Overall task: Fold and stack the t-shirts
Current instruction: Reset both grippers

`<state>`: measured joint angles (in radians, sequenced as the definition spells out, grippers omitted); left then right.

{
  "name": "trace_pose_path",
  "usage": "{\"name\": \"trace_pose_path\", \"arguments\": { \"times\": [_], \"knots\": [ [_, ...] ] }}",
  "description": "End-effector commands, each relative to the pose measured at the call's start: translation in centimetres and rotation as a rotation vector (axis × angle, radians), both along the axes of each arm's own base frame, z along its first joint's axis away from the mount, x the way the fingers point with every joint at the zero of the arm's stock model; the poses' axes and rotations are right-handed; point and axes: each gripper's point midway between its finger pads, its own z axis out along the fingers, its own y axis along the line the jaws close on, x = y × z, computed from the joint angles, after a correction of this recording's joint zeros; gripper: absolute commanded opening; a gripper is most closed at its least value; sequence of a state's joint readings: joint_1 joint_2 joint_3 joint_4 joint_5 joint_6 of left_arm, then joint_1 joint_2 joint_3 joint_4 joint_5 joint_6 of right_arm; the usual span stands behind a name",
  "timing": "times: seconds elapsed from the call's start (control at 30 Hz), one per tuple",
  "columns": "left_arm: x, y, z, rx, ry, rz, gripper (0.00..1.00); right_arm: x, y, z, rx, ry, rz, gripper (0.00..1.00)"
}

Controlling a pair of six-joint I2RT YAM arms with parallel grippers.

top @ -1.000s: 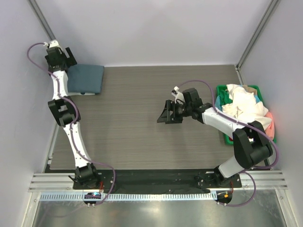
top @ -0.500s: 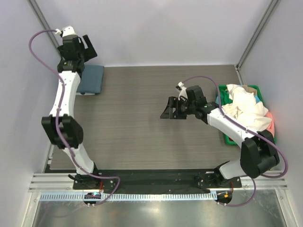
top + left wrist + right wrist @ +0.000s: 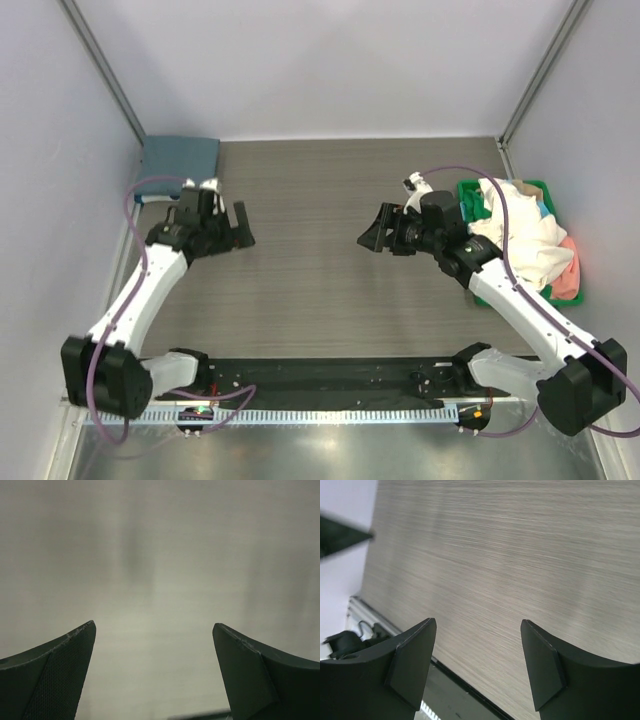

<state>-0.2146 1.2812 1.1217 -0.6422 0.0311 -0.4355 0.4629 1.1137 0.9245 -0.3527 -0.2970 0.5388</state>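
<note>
**A:** Why do your grippers hang over the middle of the tabletop [image 3: 300,300]?

**B:** Your left gripper [image 3: 243,227] is spread wide and your right gripper [image 3: 370,232] is parted. Both carry nothing, so you're likely between shirts.

**A:** Where's the work?

**B:** The unfolded t-shirts [image 3: 520,225] are heaped in the green basket [image 3: 480,295], at 3 o'clock from your right gripper. The folded slate-blue t-shirt [image 3: 182,156] lies at 11 o'clock from your left, well apart in the far corner, probably starting the stack.

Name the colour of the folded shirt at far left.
The folded shirt is plain slate blue; the top view shows it best.
</note>
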Motion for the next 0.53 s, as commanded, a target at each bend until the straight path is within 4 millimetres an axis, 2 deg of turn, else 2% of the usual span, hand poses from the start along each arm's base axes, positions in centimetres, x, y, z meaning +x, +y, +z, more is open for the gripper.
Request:
{"name": "trace_pose_path", "arguments": {
  "times": [0.0, 0.13, 0.23, 0.43, 0.5],
  "knots": [
    [-5.0, 1.1, 0.0, -0.028, -0.018, 0.013, 1.0, -0.1, -2.4, -1.8, -0.078, 0.023, -0.124, 0.74],
    [-7.0, 1.4, -0.4, -0.052, -0.061, 0.024, 1.0, -0.1, -3.7, -4.2, -0.134, 0.072, -0.191, 0.75],
    [-7.2, 1.3, 0.0, -0.074, -0.093, 0.04, 1.0, 0.3, -3.6, -5.1, -0.141, 0.108, -0.215, 0.74],
    [-7.4, 0.9, 1.0, -0.1, -0.108, 0.024, 1.0, 1.4, -2.9, -4.9, -0.157, 0.139, -0.235, 0.75],
    [-7.5, 0.9, 1.1, -0.1, -0.111, 0.019, 1.0, 2.5, -4.6, -4.5, -0.245, 0.121, -0.338, 0.82]
  ]
}}
